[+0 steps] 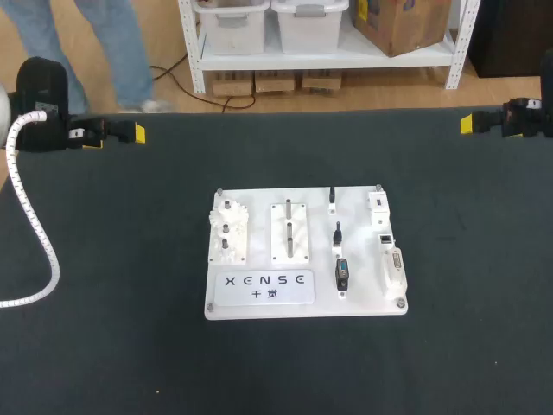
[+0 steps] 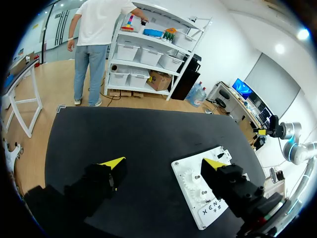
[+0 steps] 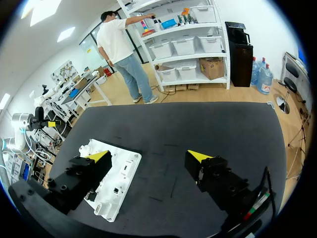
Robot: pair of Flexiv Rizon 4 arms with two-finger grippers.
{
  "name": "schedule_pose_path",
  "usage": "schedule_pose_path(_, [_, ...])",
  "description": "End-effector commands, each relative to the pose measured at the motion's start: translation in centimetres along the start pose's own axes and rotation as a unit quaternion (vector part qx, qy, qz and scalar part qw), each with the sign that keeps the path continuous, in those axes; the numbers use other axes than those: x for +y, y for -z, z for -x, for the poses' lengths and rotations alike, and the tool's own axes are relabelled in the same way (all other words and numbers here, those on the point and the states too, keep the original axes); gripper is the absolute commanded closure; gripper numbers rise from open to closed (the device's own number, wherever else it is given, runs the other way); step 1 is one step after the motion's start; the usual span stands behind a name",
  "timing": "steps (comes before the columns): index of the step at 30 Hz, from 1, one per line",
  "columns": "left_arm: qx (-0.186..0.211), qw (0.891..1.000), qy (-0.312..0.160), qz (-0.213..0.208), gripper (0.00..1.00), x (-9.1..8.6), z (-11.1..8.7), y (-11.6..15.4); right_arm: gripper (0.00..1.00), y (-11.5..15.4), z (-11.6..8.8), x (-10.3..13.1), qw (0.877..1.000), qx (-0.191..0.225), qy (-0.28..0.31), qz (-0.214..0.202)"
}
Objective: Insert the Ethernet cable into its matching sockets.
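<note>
A white practice board [image 1: 259, 298] lies flat in the middle of the black table. On its right part stand small black plugs [image 1: 342, 275] and a white block with a small socket [image 1: 385, 238]. I cannot make out a loose Ethernet cable. My left gripper [image 1: 117, 134] hovers at the table's far left edge. In the left wrist view it [image 2: 163, 166] is open and holds nothing, and the board [image 2: 218, 210] lies ahead under one finger. My right gripper [image 1: 471, 124] hovers at the far right edge. It [image 3: 148, 156] is also open with nothing in it, with the board [image 3: 130, 166] under one finger.
A white corrugated hose [image 1: 43, 242] from my left arm curves over the table's left side. The black mat [image 1: 130, 346] surrounds the board on all sides.
</note>
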State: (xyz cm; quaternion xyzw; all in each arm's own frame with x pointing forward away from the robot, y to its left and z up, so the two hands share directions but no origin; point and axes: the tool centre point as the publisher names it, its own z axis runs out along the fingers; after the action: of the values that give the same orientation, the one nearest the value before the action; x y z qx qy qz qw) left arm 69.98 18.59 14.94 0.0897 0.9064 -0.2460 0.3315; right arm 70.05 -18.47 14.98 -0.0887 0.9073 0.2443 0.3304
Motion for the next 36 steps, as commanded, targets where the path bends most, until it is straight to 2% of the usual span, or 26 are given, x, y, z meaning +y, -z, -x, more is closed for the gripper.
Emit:
schedule_pose_path(1, [0.003, 1.000, 0.001, 0.004, 0.00, -0.1, 0.1, 0.0, 0.00, 0.0, 0.0, 0.0, 1.000, 0.000, 0.000, 0.001])
schedule_pose_path(10, [0.003, 1.000, 0.001, 0.004, 0.00, -0.1, 0.1, 0.0, 0.00, 0.0, 0.0, 0.0, 1.000, 0.000, 0.000, 0.001])
schedule_pose_path(11, [0.004, 1.000, -0.015, 0.005, 0.00, -0.3, 0.3, 0.0, 0.00, 0.0, 0.0, 0.0, 1.000, 0.000, 0.000, 0.001])
schedule_pose_path(13, [-0.013, 0.997, -0.066, -0.034, 0.00, -0.7, 0.6, -0.3, 0.00, 0.0, 0.0, 0.0, 1.000, 0.000, 0.000, 0.001])
schedule_pose_path(15, [-0.024, 0.987, -0.140, -0.078, 0.00, -1.8, 0.9, -0.7, 0.00, 0.0, 0.0, 0.0, 1.000, 0.000, 0.000, 0.001])
schedule_pose_path(17, [-0.021, 0.971, -0.210, -0.113, 0.00, -3.2, 1.1, -1.3, 0.00, 0.0, 0.0, 0.0, 1.000, 0.000, 0.000, 0.001])
schedule_pose_path(20, [-0.022, 0.938, -0.297, -0.180, 0.00, -5.2, 1.0, -2.2, 0.00, 0.0, 0.0, 0.0, 1.000, 0.000, 0.000, 0.001])
schedule_pose_path(23, [-0.034, 0.898, -0.360, -0.249, 0.00, -6.8, 0.3, -3.1, 0.00, 0.0, 0.0, 0.0, 1.000, 0.000, 0.000, 0.001])
schedule_pose_path(26, [-0.031, 0.854, -0.420, -0.305, 0.00, -9.1, -0.9, -4.1, 0.00, 0.0, 0.0, 0.0, 1.000, 0.000, 0.000, 0.001])
schedule_pose_path(30, [-0.028, 0.804, -0.479, -0.351, 0.00, -11.5, -2.8, -4.7, 0.00, 0.0, 0.0, 0.0, 1.000, 0.000, 0.000, 0.001])
schedule_pose_path(33, [-0.029, 0.780, -0.500, -0.376, 0.00, -12.4, -4.2, -5.1, 0.00, 0.0, 0.0, 0.0, 1.000, 0.000, 0.000, 0.001])
schedule_pose_path(34, [-0.030, 0.769, -0.509, -0.386, 0.00, -12.6, -4.7, -5.1, 0.00, 0.0, 0.0, 0.0, 1.000, 0.000, 0.000, 0.001])
schedule_pose_path(36, [-0.025, 0.757, -0.519, -0.397, 0.00, -12.8, -5.8, -5.3, 0.00, 0.0, 0.0, 0.0, 1.000, 0.000, 0.000, 0.001])
